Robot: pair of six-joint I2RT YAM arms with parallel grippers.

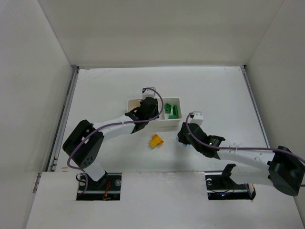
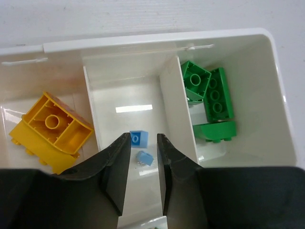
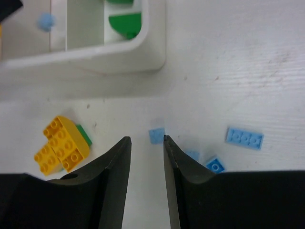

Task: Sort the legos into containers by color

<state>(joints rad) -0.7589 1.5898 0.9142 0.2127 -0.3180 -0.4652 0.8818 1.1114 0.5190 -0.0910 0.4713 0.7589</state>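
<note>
Legos half sorted, and the trouble sits nearest your right gripper (image 3: 146, 139): its jaws stand apart and empty, tips just short of a thin pale blue tile (image 3: 156, 135) that lies closer to the right finger; close off-centre and the tile will likely skid or flip rather than lift. More blue pieces (image 3: 244, 138) lie loose on the table (image 3: 248, 71) beside it; the yellow cluster (image 3: 61, 143) has a green brick (image 3: 83, 136) tucked under it — carry them as one and a colour lands wrong. Your left gripper (image 2: 143, 137) hangs over the white tray (image 2: 157, 40), jaws narrowly parted, pinching nothing; a second arm reaching in could clash with it. Left compartment (image 2: 43, 76) — two yellow bricks (image 2: 50, 129); middle compartment (image 2: 128, 90), two tiny blue bricks (image 2: 145, 159); right compartment (image 2: 257, 86), green bricks (image 2: 209, 95).
</note>
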